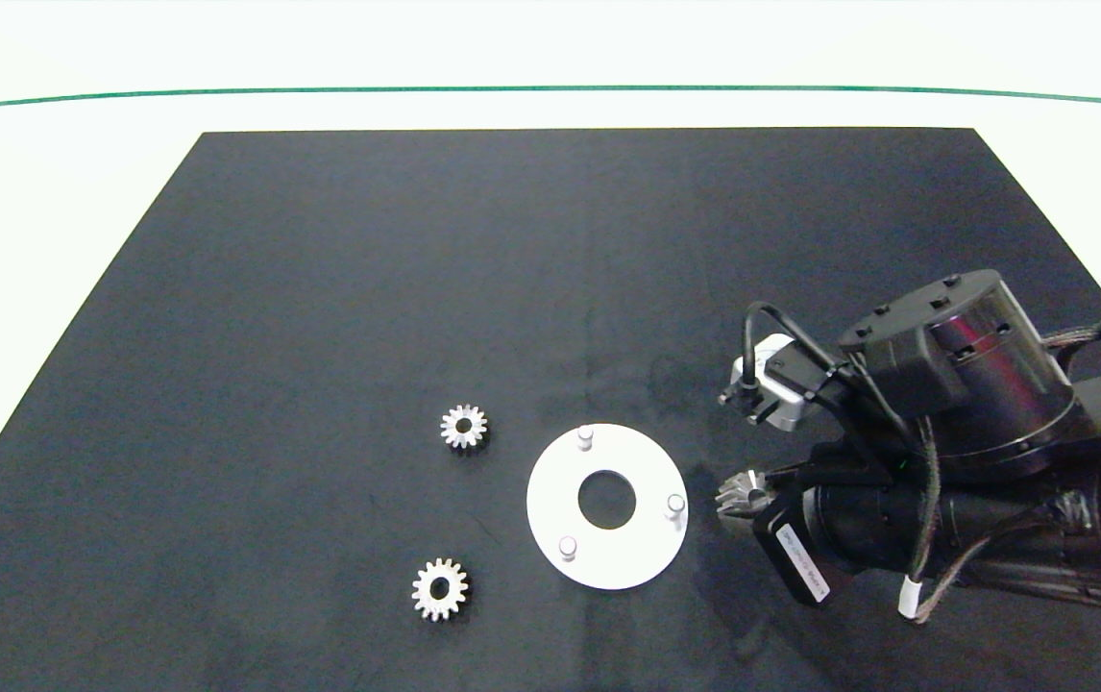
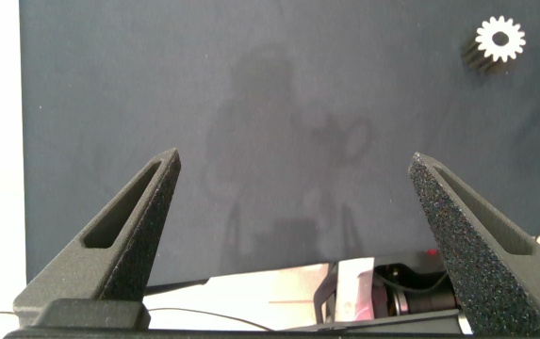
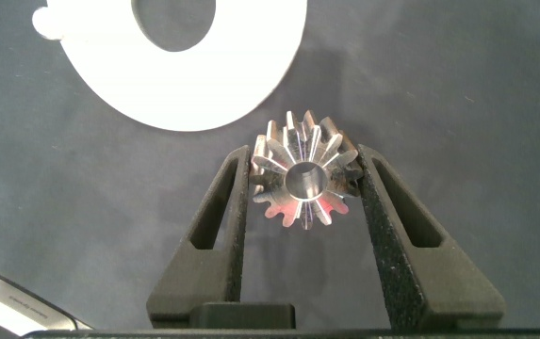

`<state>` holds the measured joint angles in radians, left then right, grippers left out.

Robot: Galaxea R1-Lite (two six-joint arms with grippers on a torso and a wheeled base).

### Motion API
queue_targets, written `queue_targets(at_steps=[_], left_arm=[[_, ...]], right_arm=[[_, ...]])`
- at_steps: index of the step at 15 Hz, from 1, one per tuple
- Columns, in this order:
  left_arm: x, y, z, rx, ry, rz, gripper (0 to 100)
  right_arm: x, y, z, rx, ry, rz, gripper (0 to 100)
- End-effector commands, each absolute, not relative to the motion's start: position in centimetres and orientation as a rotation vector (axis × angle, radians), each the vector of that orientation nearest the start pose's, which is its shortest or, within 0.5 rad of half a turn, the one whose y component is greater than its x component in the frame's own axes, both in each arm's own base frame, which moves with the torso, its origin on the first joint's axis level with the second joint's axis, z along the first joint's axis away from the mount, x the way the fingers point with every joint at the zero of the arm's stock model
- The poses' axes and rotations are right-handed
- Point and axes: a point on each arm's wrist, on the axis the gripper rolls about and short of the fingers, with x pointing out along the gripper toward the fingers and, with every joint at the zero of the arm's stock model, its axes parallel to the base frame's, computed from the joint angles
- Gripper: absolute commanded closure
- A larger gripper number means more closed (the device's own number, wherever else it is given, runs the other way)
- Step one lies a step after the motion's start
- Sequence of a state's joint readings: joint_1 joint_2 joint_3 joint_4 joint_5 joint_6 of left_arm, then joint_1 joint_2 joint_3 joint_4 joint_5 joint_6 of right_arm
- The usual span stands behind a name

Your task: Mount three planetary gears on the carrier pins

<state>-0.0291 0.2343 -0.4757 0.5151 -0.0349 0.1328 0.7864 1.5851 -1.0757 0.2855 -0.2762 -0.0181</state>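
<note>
Silvery steel: two planetary gears lie flat on the black mat (image 1: 320, 288) left of the white carrier disc (image 1: 606, 506), one (image 1: 464, 427) up-left of it, the other (image 1: 439, 589) down-left. Left gripper (image 2: 293, 202) spread wide, holding nothing. All three carrier pins (image 1: 585, 437) bare. Just right of the disc, right gripper (image 3: 302, 184) clamped on the third gear (image 3: 302, 181), tilted, held beside the rim.

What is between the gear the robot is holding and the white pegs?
Nothing visible. The right gripper holds a gear just beside the white disc, and only bare black mat separates it from the nearest pin. All three pins are bare.
</note>
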Motion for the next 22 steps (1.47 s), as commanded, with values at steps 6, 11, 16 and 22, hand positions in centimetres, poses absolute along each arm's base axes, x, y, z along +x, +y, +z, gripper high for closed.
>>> queue_targets(at_steps=[6, 11, 16, 22], left_arm=[[-3.9, 0.0, 15.9, 0.132, 0.272, -0.081, 0], [-3.7, 0.0, 16.0, 0.131, 0.279, -0.081, 0], [-3.6, 0.0, 16.1, 0.131, 0.281, -0.081, 0], [-3.6, 0.0, 16.1, 0.132, 0.270, -0.081, 0]], right_arm=[[19.7, 20.6, 22.0, -0.473, 0.694, 0.492, 84], [20.0, 21.3, 21.2, -0.495, 0.715, 0.490, 84], [20.1, 22.4, 20.9, -0.507, 0.716, 0.511, 84], [20.3, 22.6, 20.5, -0.515, 0.722, 0.495, 84]])
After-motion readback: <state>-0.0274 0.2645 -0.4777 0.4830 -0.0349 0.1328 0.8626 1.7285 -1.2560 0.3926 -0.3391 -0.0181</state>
